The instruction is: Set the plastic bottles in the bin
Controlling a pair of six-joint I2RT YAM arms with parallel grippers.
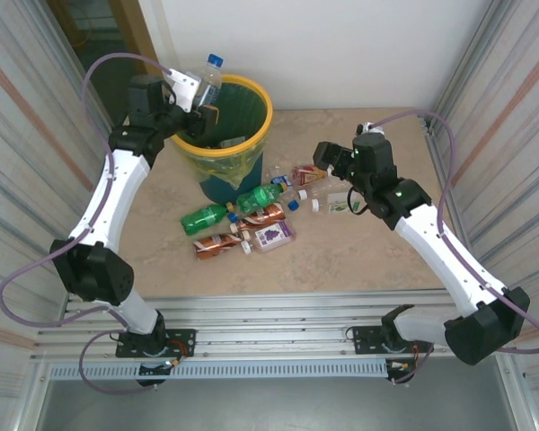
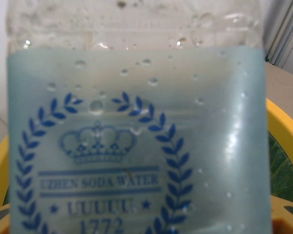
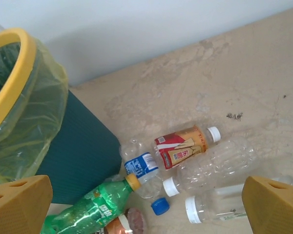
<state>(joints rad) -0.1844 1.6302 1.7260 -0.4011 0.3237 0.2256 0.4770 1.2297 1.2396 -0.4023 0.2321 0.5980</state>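
My left gripper [image 1: 196,101] is clenched on a clear soda-water bottle [image 1: 207,79], cap up, held above the bin [image 1: 262,106] at its yellow rim so a release should drop it inside. My right gripper [image 3: 146,207] hangs spread wide over the loose bottles [image 1: 251,215] on the tabletop [image 1: 368,260], placed for picking.

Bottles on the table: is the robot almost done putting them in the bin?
Not yet. Done: I can't tell whether any bottles lie inside the bin. In hand: the left tool grips a clear bottle with a blue cap, held over the bin's yellow rim. Left: about ten bottles lie on the table beside the bin, and the right tool hangs open above them.
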